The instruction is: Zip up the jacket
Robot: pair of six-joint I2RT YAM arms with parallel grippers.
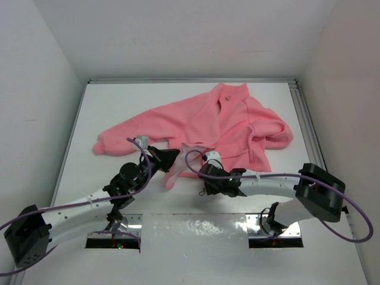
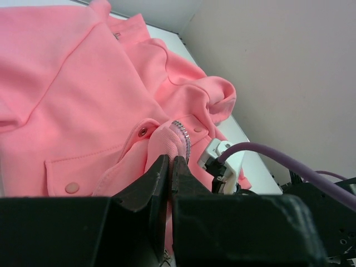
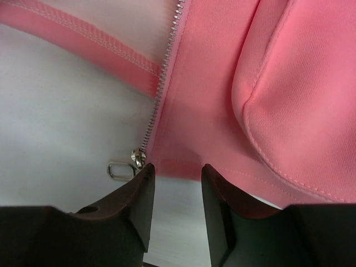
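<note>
While the left tool point(image 2: 169, 162) is clamped on a fold of the jacket point(image 1: 237, 119), the right tool point(image 3: 178, 172), jaws apart, sits beside the zipper pull point(image 3: 119, 168).

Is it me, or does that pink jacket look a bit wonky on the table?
Yes. The jacket lies crumpled and slanted, front unzipped. The left claw pinches a bunched fold of its zipper edge; the zipper pull lies loose on the table beside the open right claw.
</note>
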